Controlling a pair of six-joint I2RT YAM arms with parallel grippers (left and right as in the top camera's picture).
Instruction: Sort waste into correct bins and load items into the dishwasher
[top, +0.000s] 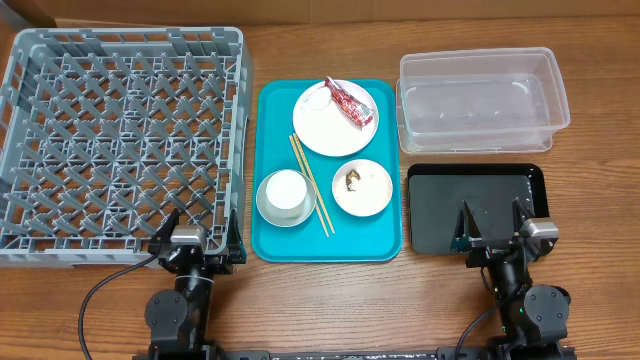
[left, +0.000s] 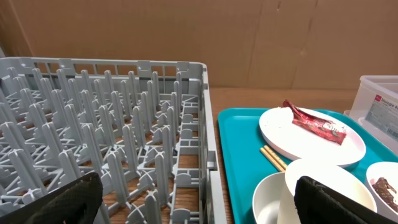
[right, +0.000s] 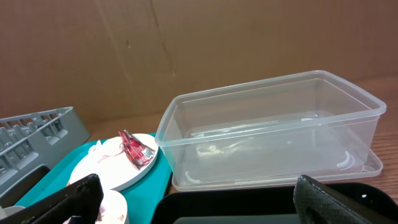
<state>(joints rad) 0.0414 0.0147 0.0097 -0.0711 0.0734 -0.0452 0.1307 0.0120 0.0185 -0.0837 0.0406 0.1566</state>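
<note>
We see a brown wood-grain tabletop (top: 330, 300) carrying everything. Behind it, in both wrist views, stands a plain brown cardboard backdrop (left: 249, 43) with faint seams. At the left sits the grey dish rack (top: 120, 150), its lattice of pegs upright. Just beside it lies the turquoise serving tray (top: 275, 120). At the tray's far end is the large white plate (top: 320, 128), with the red snack wrapper (top: 349, 103) and the white tissue wad (top: 318, 98) on it. Nearer on that tray, the small white cup (top: 285, 188) sits in the grey metal bowl (top: 266, 210). The wooden chopsticks (top: 311, 185) lie slanted beside the bowl, and the small white dish (top: 372, 195) bears a brown food scrap (top: 353, 180). At the right, the clear plastic tub (top: 405, 100) stands farther back and the black tray (top: 440, 210) nearer, close together. The left gripper (top: 204, 222) hangs at the rack's near right corner, the right gripper (top: 490, 215) over the black tray's near part. Both pairs of jaws are spread wide, released, with nothing between them.
</note>
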